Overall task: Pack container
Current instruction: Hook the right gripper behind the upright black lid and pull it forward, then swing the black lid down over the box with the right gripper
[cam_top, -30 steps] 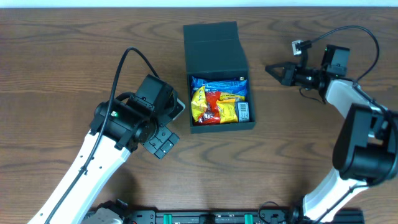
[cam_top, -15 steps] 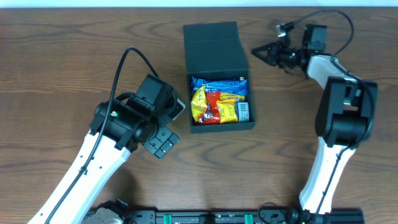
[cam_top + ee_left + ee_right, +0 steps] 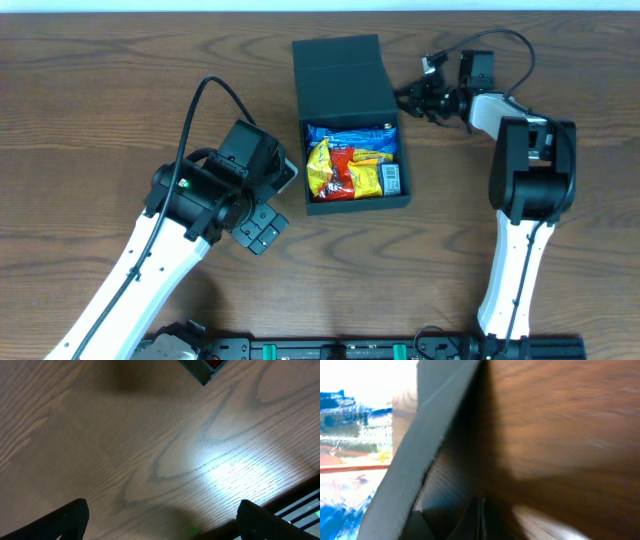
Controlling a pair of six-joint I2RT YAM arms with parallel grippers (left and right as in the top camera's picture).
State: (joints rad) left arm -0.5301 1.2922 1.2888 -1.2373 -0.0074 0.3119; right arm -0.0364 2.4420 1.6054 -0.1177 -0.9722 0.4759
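Spanning the view, the wooden table point(image 3: 100, 80) carries the dark green container point(image 3: 340, 80) at its middle, lid flap lying open toward the far edge. The left gripper point(image 3: 162, 506) hangs left of it, fingers wide apart; the right gripper point(image 3: 408, 98), pinched together, sits beside the lid's right edge. Bright snack packets point(image 3: 350, 165) fill the container.

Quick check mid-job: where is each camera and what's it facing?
Overhead: above the table, looking straight down at the box, snacks, both arms, left hand and right hand.
Left wrist: low over bare table, between its open fingers; box corner at top.
Right wrist: close against the box wall, snacks blurred at left; its hand barely shows.
Shared: all three show the box.
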